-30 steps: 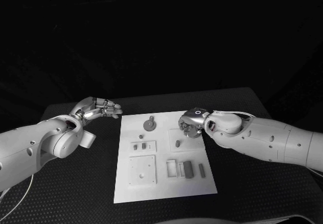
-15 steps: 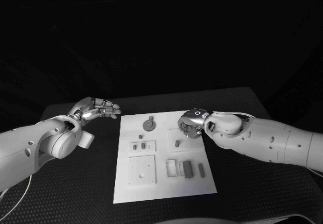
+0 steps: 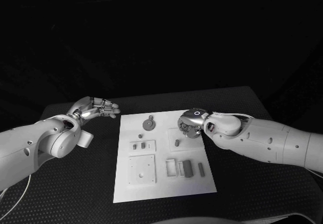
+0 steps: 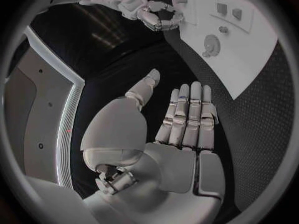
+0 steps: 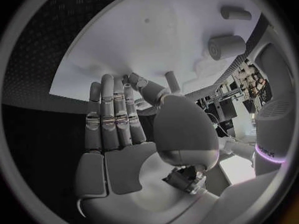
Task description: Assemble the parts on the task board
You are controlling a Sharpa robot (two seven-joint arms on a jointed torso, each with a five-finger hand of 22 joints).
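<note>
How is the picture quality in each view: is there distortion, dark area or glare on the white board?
Head view: the room behind the table is black, the task board is evenly lit and readable, without strong glare. Left wrist view: fisheye bends the board edge, a dark frame rings the circle; the left hand is sharp. Right wrist view: same bending; the board looks bright, and the right hand hides part of it.

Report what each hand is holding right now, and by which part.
Nothing is held. The left hand hangs over the black table beside the task board, fingers straight and empty. The right hand is over the board's far edge, palm bare.
</note>
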